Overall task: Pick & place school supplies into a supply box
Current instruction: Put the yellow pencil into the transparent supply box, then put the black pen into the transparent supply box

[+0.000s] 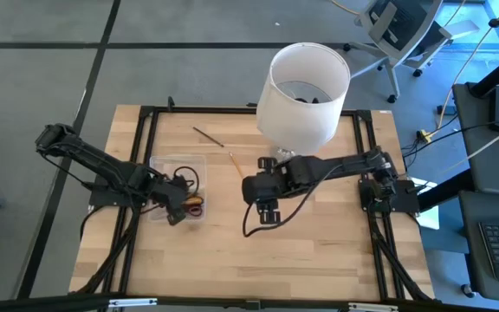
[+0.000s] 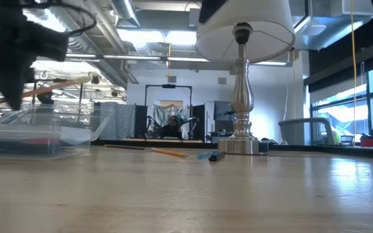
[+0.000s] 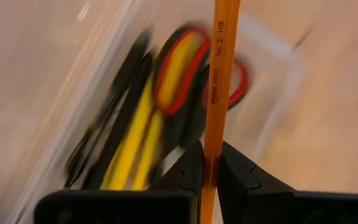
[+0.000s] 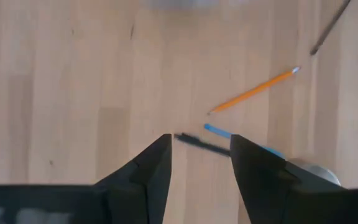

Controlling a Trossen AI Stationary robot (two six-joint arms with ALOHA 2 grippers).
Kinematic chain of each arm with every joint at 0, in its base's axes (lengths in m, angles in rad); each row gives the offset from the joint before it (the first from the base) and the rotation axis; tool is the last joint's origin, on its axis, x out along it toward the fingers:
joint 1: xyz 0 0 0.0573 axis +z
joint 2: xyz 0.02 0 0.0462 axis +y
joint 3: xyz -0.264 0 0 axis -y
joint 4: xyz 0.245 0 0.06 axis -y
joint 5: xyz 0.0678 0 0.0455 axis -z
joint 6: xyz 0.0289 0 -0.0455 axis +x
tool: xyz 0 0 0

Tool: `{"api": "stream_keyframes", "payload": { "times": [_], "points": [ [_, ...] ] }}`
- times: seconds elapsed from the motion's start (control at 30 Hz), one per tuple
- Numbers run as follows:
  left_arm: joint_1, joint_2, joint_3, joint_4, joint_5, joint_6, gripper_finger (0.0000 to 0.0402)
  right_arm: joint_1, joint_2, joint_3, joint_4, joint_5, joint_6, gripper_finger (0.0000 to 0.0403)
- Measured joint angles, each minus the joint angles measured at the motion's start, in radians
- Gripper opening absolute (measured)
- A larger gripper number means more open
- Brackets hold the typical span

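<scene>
A: Logging from the left. My left gripper (image 3: 210,163) is clenched on an orange pencil (image 3: 217,81), held above the clear supply box (image 1: 156,165) at the left of the surface (image 1: 319,251).

B: What's already in the box?

A: In the left wrist view I see red-handled scissors (image 3: 180,65) and several yellow and black pens lying in it. I can't count them; they're blurred.

B: And toward the middle?

A: Still loose on the surface: a dark thin pencil (image 1: 207,136) toward the far edge, an orange pencil (image 1: 234,162) nearer the lamp, and a blue pen (image 4: 241,138) with a dark pen (image 4: 199,144) just beside the lamp base (image 2: 241,145).

B: Right arm?

A: My right gripper (image 4: 199,163) hangs over the middle of the surface, released, empty, with the dark pen lying between its fingers' line of sight.

B: Progress?

A: I judge it mostly done: one pencil to drop, four items left.
</scene>
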Motion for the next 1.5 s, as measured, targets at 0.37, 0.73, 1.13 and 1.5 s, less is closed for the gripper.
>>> {"api": "stream_keyframes", "payload": {
  "times": [0.37,0.73,1.13,1.5],
  "points": [
    [0.001,0.052,0.000,-0.081,0.054,0.064,0.0015,-0.034,0.001,-0.202,0.168,0.000,-0.032,0.0167],
    [0.032,0.199,0.000,-0.070,0.056,0.172,0.0015,-0.057,0.001,-0.251,0.247,-0.035,-0.010,0.0167],
    [0.053,0.277,0.000,-0.069,0.089,0.199,0.0042,-0.057,0.001,-0.251,0.250,-0.035,-0.008,0.0167],
    [0.053,0.277,0.000,-0.049,0.168,0.194,0.0071,-0.057,0.000,-0.251,0.250,-0.035,-0.036,0.0167]
  ]
}}
